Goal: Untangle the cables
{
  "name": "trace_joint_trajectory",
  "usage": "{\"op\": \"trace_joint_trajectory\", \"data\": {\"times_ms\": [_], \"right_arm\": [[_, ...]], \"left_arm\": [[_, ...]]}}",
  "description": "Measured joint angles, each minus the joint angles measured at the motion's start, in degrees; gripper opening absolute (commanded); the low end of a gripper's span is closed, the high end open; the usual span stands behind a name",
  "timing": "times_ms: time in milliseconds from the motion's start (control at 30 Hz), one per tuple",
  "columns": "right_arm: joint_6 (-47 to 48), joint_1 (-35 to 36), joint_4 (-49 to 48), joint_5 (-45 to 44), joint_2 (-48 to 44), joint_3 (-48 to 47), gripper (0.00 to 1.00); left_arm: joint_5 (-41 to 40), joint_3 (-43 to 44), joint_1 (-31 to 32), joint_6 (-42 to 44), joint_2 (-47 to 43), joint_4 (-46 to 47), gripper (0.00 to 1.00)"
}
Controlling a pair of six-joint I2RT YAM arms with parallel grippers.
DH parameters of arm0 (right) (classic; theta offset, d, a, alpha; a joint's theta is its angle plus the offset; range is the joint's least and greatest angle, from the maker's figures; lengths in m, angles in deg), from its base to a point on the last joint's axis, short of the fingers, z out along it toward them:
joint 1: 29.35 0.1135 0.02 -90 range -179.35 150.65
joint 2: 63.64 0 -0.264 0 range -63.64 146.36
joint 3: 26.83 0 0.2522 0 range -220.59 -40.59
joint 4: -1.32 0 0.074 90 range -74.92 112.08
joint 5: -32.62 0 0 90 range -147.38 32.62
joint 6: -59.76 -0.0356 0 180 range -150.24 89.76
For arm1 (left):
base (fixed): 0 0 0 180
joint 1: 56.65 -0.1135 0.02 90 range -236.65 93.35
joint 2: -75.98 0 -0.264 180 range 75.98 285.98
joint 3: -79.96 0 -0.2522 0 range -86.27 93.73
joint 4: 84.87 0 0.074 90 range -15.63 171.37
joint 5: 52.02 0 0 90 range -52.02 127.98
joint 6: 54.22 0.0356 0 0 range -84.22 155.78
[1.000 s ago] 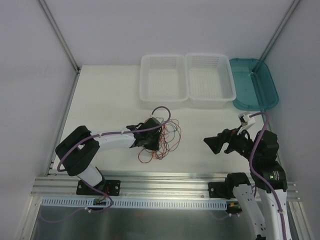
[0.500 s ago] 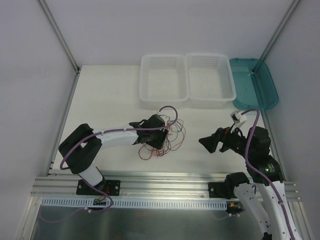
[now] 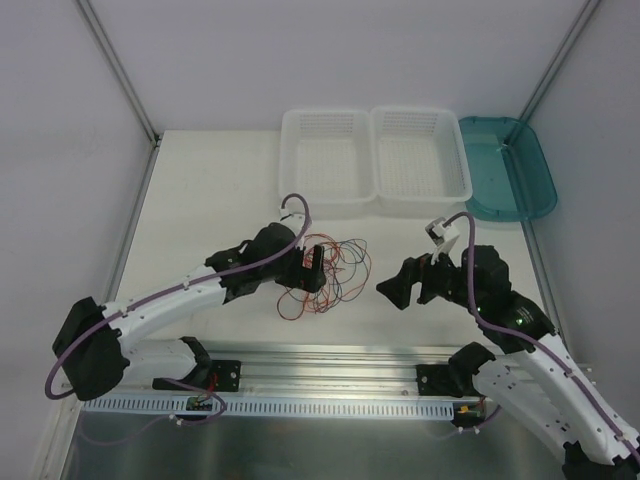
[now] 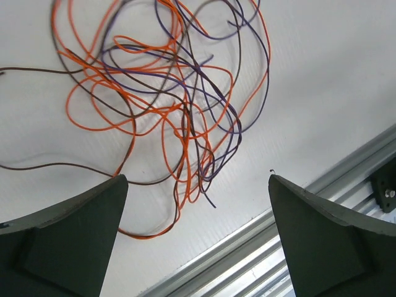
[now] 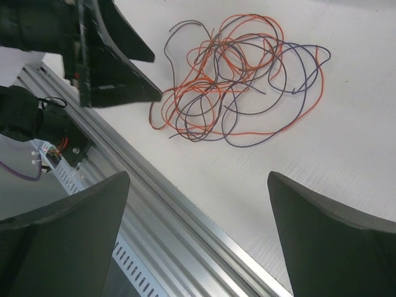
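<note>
Tangled hair-thin orange, purple and brown wire cables lie between left pincer and right pincer, both gaping empty. Likely light, springy, snag-prone: pinch an outer orange loop.

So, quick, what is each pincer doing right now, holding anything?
Left pincer: open, holding nothing, over the cables.
Right pincer: open, empty, off to the side of the cables.

The cables are orange, purple and dark brown (the table beneath is white).
</note>
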Motion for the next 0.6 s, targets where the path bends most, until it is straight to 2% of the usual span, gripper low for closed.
{"op": "trace_joint_trajectory", "data": {"times_ms": [133,367,600], "right_arm": [[0.0,5.2,-0.4,-5.2,3.5,-0.6,1.00],[0.4,13.3,-0.8,-13.9,9.4,-3.4,1.00],[0.4,19.8,-0.9,-23.2,17.8,-5.9,1.00]], "left_arm": [[1.3,-0.5,-5.2,-1.2,-5.2,-0.9,0.99],[6.8,-3.0,-19.6,-1.1,-13.9,-4.7,0.99],[9.6,-3.2,-25.8,-1.0,-20.6,-9.1,0.99]]}}
